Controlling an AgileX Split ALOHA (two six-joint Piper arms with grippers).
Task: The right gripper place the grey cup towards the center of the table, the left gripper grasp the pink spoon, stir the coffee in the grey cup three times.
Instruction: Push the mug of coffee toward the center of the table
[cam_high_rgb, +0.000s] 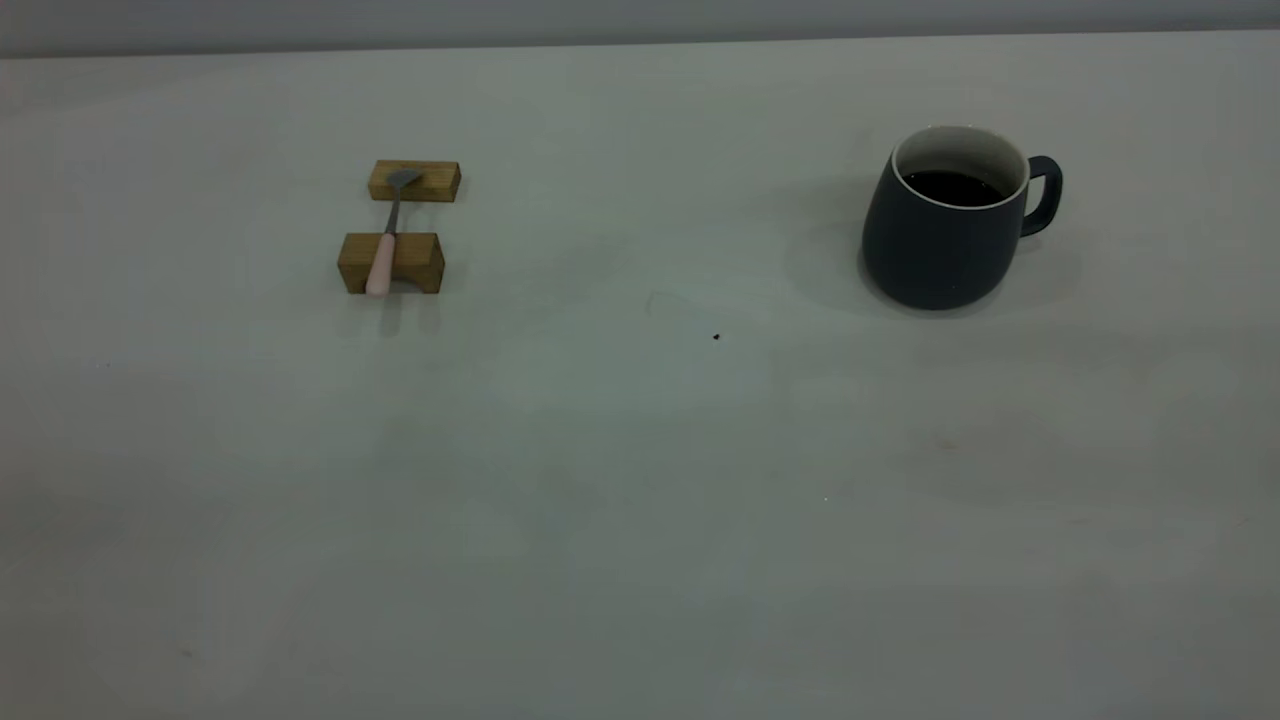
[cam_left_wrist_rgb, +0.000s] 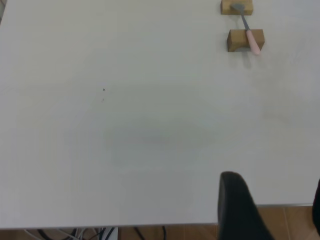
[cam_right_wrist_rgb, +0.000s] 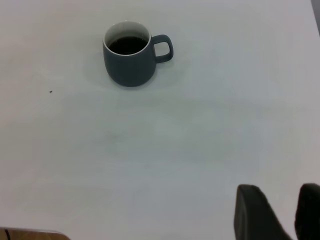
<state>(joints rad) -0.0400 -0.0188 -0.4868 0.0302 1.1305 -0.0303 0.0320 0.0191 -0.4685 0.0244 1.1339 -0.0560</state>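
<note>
— What do we have, starting with the biggest thing?

— We see the table (cam_high_rgb: 640, 520), pale and wide, carrying everything. Next in size is the grey cup (cam_high_rgb: 942, 225), standing upright toward the table's far right part, nearer the far edge than the near one, with its loop handle turned toward the right edge. The coffee (cam_high_rgb: 952, 186) sits dark and flat inside it, below the white rim.

— And on the other side?

— Toward the far left we find two wooden blocks (cam_high_rgb: 392, 262) set one behind the other with a small gap between them. The pink spoon (cam_high_rgb: 384, 243) lies across both: its pink handle rests on top of the nearer block and juts out slightly toward the near edge, while its grey bowl rests on the farther block. Spoon and cup are well apart. A tiny dark speck (cam_high_rgb: 716, 337) lies on the table between them, closer to the middle.

— The grippers?

— Neither shows in the exterior view. In its own wrist view we see the left gripper (cam_left_wrist_rgb: 272, 212) by the table's near edge, far from the spoon, its fingers apart and empty. The right gripper (cam_right_wrist_rgb: 282, 215) hangs over the table well short of the cup, fingers likewise apart, holding nothing.
</note>
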